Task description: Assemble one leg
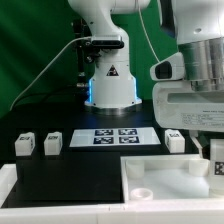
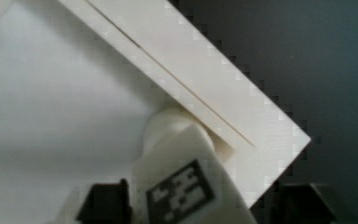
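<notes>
Gripper (image 2: 202, 203) straddles the square-sided white leg (image 2: 172, 160), square tag on its face, at the tabletop's (image 2: 190, 70) smooth, straight-edged corner. Cannot tell whether the jaws clamp it.

open: table (image 1: 70, 178) at the exterior view's left of tabletop (image 1: 150, 162) | blocked: tabletop rim seemingly against leg (image 2: 172, 140)

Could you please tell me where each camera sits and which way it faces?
Exterior view: off the arm, looking across the black table and tabletop, facing the robot's base; the arm's end fills the exterior view's right.
Wrist view: on the wrist, looking along the gripper at a leg by the tabletop's corner; both dark fingers show.
Shared: the tabletop, and probably that leg.
</notes>
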`<state>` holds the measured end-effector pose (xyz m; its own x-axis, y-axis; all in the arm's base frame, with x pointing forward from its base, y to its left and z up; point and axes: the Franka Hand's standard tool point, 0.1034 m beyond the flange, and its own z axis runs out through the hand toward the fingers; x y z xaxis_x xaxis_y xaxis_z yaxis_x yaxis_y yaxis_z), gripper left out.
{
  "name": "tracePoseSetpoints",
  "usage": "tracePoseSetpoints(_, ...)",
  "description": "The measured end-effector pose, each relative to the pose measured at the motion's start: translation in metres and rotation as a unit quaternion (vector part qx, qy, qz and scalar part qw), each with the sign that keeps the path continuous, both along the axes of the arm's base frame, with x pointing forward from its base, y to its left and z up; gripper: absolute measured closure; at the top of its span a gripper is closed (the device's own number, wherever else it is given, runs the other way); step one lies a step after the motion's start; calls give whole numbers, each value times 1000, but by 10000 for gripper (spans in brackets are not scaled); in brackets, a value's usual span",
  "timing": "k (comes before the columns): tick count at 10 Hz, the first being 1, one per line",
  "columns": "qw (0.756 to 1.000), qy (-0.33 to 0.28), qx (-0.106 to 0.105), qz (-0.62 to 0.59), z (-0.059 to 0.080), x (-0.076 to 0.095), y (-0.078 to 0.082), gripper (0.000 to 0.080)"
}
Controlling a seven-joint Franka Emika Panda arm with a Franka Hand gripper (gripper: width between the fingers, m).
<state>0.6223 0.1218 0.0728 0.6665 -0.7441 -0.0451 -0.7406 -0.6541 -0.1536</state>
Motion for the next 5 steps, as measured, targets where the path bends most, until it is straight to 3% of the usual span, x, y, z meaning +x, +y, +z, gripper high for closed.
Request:
tracePoseSetpoints(3, 993, 17, 15, -120, 0, -1, 3, 504)
tracePoseSetpoints(5, 972, 33, 30, -230, -1, 1, 6, 505)
